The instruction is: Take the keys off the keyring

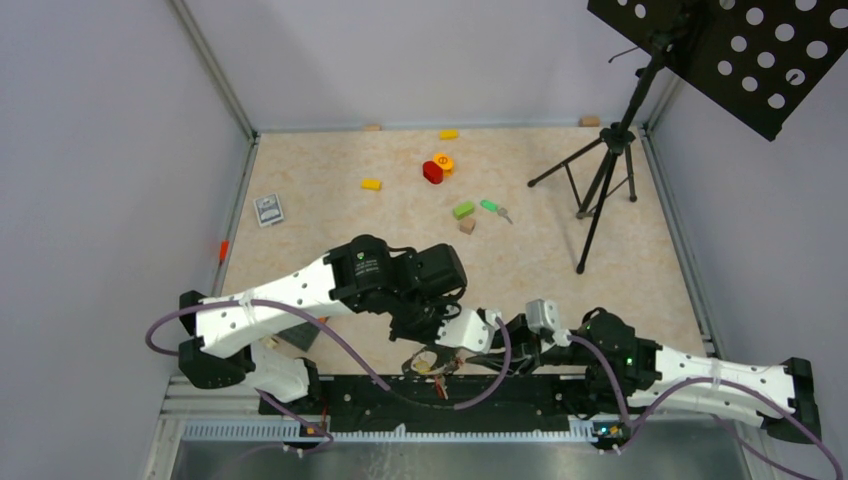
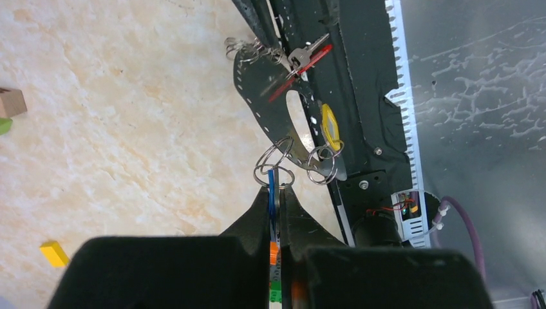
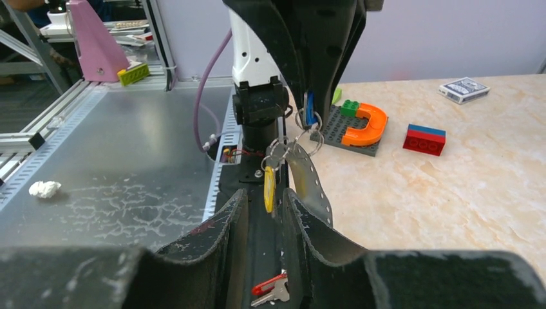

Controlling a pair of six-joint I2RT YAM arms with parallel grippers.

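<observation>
My left gripper (image 2: 277,190) is shut on the blue-headed key (image 2: 272,187) and holds it up by its head. Small metal rings (image 2: 273,164) link that key to the grey perforated strap of the keyring (image 2: 257,87). A yellow-headed key (image 2: 330,125) hangs from a second ring. A red-headed key (image 2: 302,61) lies at the strap's far end over the black base rail. My right gripper (image 3: 264,196) is only slightly open, with the yellow key (image 3: 268,187) dangling between its fingertips and the strap (image 3: 309,183) beside its right finger. The red key (image 3: 270,286) shows below. In the top view both grippers meet near the front edge (image 1: 435,355).
A grey plate with an orange curved piece (image 3: 364,125), a red and blue brick (image 3: 425,138) and a card deck (image 3: 463,89) lie near the left arm. A green-headed key (image 1: 492,207), loose bricks (image 1: 433,171) and a tripod stand (image 1: 605,170) are farther back.
</observation>
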